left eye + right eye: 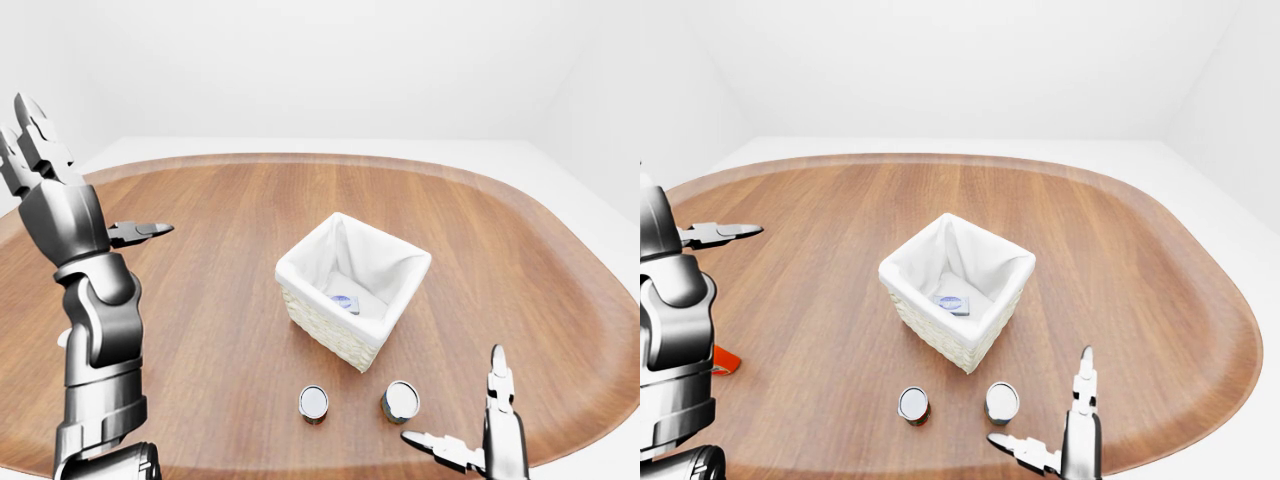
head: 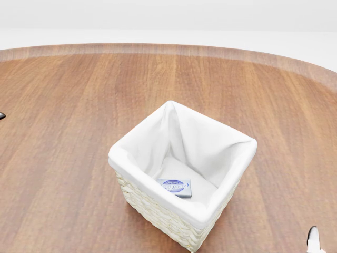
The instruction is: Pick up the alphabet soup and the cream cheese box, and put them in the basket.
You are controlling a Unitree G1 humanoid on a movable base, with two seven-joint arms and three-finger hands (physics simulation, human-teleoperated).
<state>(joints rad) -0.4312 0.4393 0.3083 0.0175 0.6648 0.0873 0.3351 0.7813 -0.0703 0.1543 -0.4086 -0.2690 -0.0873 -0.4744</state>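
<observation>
A woven basket (image 1: 300,272) with a white cloth liner stands mid-table. The cream cheese box (image 2: 175,187), grey with a blue oval, lies flat on its floor. Two cans stand upright below the basket in the left-eye view. The left can (image 1: 313,402) shows a red side and the right can (image 1: 401,401) a dark one; I cannot read their labels. My left hand (image 1: 90,190) is raised high at the left, open and holding nothing. My right hand (image 1: 455,400) hovers at the bottom right, just right of the dark can, fingers spread and open.
The oval wooden table (image 1: 200,300) has its rim close below the cans. A small orange-red object (image 1: 725,360) peeks out behind my left arm at the left of the right-eye view. White floor and walls surround the table.
</observation>
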